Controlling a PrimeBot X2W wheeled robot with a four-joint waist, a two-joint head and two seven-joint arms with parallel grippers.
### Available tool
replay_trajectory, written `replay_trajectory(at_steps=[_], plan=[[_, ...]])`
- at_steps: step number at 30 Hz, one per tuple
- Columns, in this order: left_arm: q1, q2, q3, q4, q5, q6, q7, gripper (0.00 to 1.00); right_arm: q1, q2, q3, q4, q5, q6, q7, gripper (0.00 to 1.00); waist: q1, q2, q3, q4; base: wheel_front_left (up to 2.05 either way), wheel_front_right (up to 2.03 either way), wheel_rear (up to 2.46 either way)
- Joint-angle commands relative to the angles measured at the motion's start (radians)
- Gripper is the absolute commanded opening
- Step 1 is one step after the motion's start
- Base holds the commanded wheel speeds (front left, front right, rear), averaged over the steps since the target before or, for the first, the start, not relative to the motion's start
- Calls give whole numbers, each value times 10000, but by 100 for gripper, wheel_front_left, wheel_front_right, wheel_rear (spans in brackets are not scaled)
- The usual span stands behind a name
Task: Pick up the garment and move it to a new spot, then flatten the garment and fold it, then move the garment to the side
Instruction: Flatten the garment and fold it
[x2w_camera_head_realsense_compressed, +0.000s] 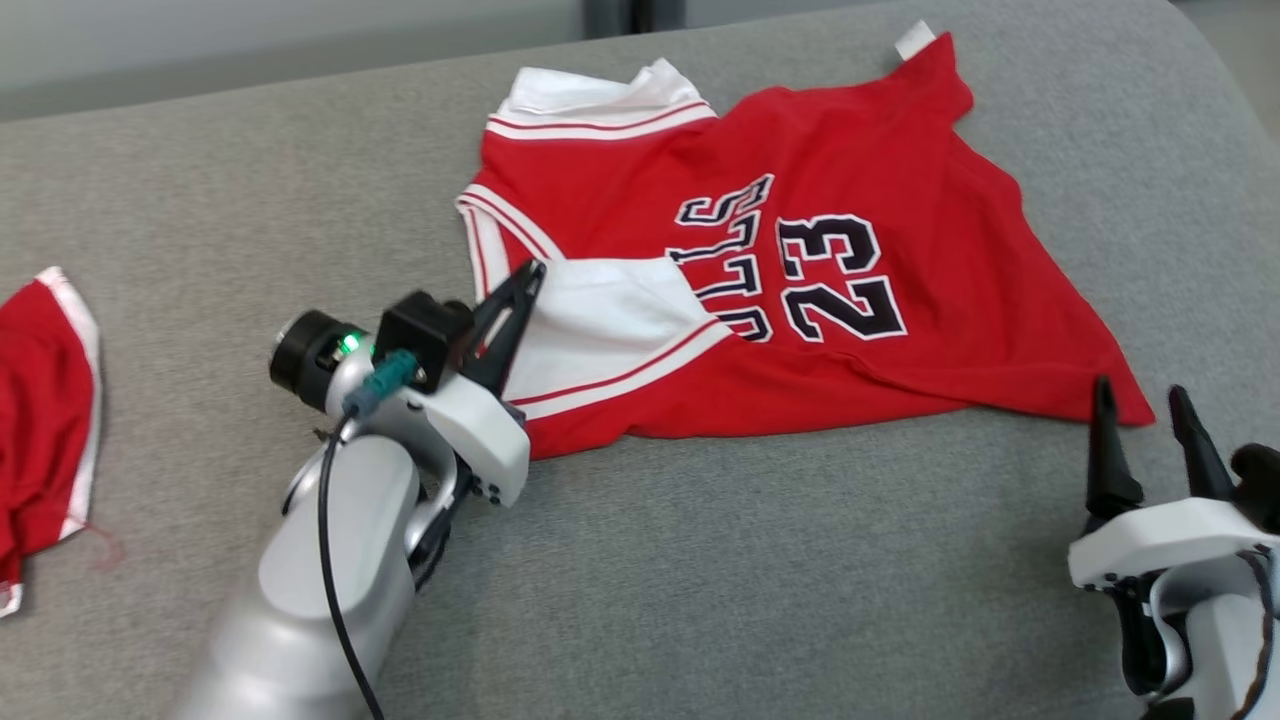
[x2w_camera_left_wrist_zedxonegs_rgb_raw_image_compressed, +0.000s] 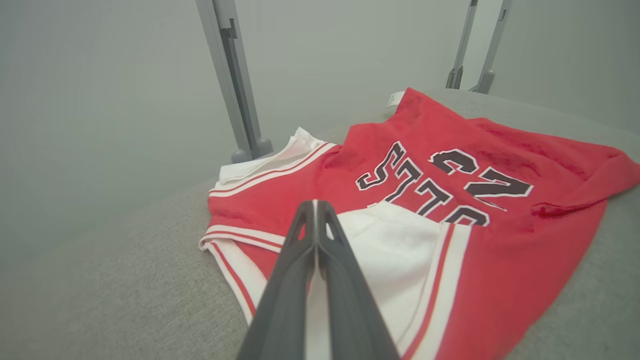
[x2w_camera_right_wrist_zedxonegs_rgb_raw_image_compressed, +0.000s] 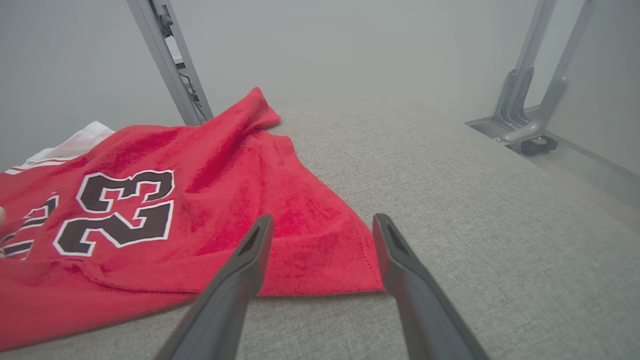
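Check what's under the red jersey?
Grey cushion surface surrounds the red jersey, so it rests on that; anything else beneath is covered by the cloth.

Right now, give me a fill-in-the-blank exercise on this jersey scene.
1. The number printed on the red jersey is ___.
2. The left tool, at the jersey's edge, is ___.
3. The right tool is ___.
4. The cushion under the jersey is ___ in colour.
Missing words: 23; shut; open; grey.
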Motion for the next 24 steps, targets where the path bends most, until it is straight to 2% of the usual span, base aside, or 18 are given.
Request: replay_trajectory(at_steps=[1, 8, 15, 20, 24], plan=[[207, 70, -18, -235, 56, -5, -35, 0, -46, -81, -132, 131, 8, -3, -18, 100, 0, -1, -272, 311, 0, 0, 0], [1812, 134, -290, -2046, 73, -5, -34, 0, -76, -411, -1385, 1363, 89, -3, -19, 100, 0, -1, -713, 1049, 0, 0, 0], [2856, 307, -716, -3277, -32, -5, -34, 0, -342, -786, -2351, 2790, 356, -3, -21, 100, 0, -1, -882, 1620, 0, 0, 0], [3179, 362, -831, -3632, -98, -2, -34, 0, -670, -921, -2609, 3710, 1021, -3, -19, 100, 0, -1, -929, 1902, 0, 0, 0], [3271, 366, -867, -3746, -72, -2, -34, 0, -861, -1102, -2437, 4159, 1199, -1, -19, 100, 0, -1, -899, 2005, 0, 0, 0]])
